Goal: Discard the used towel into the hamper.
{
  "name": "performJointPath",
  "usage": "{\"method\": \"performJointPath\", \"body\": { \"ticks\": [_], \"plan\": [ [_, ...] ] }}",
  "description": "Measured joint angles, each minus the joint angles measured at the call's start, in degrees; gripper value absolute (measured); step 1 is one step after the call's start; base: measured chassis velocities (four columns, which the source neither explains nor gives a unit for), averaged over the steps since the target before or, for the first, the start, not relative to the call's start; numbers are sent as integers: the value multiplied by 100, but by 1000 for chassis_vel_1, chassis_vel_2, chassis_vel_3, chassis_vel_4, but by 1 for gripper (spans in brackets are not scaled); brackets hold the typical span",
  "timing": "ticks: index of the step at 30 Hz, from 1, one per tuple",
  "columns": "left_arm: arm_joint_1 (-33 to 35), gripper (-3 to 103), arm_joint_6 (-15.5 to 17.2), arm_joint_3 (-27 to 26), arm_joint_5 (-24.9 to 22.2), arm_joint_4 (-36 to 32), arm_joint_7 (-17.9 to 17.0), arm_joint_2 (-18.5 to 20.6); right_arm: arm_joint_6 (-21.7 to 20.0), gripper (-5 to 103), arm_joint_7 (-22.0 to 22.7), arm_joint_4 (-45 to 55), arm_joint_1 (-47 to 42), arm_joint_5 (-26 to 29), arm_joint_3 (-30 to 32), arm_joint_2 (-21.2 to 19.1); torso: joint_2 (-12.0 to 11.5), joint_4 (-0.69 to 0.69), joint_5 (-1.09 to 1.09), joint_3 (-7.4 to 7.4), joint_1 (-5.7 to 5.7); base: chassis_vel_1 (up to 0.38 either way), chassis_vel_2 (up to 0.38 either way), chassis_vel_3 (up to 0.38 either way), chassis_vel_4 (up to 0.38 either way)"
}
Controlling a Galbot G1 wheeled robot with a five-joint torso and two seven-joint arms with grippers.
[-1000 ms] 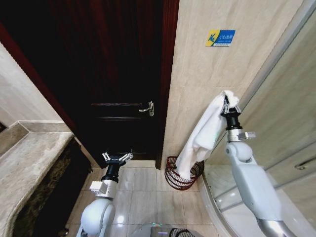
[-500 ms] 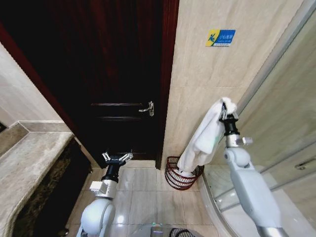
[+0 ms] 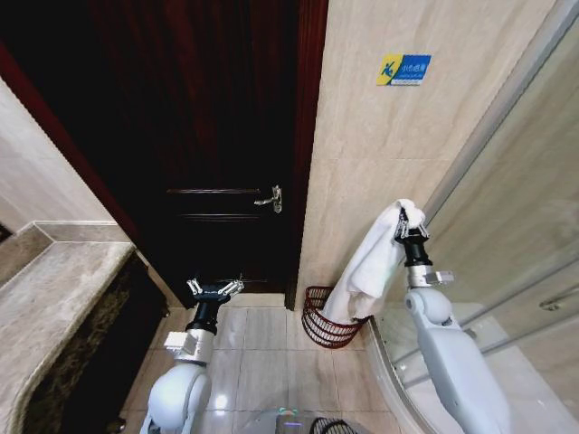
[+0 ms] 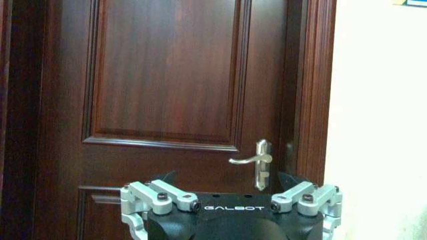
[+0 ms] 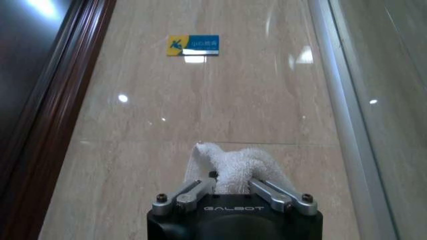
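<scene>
A white towel (image 3: pixel 373 262) hangs from my right gripper (image 3: pixel 409 220), which is shut on its top end (image 5: pixel 230 170) close to the beige tiled wall. The towel's lower end drops into the hamper (image 3: pixel 329 330), a round dark red-brown wire basket on the floor by the door frame. My left gripper (image 3: pixel 214 288) is low in front of the dark wooden door, open and holding nothing; its fingers (image 4: pixel 150 192) spread wide in the left wrist view.
A dark wooden door (image 3: pixel 217 136) with a metal handle (image 3: pixel 270 198) fills the middle. A stone counter (image 3: pixel 54 298) runs along the left. A glass shower screen (image 3: pixel 516 226) stands to the right. A blue and yellow sign (image 3: pixel 403 69) is on the wall.
My right gripper has come down and slightly left with the towel, so more of the towel's lower end has sunk into the hamper. The left arm has not moved.
</scene>
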Motion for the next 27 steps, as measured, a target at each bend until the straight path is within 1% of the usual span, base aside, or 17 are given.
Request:
{"method": "performJointPath", "body": {
  "ticks": [13, 15, 18, 27],
  "plan": [
    [0, 100, 0, 0, 0, 0, 0, 0, 15, 5, 34, -3, -165, -129, -18, 107, 0, 0, 0, 0, 0, 0, 0, 0, 0],
    [0, 100, 0, 0, 0, 0, 0, 0, -5, 5, 163, 27, -195, -146, -33, 143, 0, 0, 0, 0, 0, 0, 0, 0, 0],
    [0, 100, 0, 0, 0, 0, 0, 0, -77, 5, 228, 42, -244, -127, -66, 172, 0, 0, 0, 0, 0, 0, 0, 0, 0],
    [0, 100, 0, 0, 0, 0, 0, 0, -74, 5, 174, -105, -360, -139, -128, 284, 0, 0, 0, 0, 0, 0, 0, 0, 0]
  ]
}}
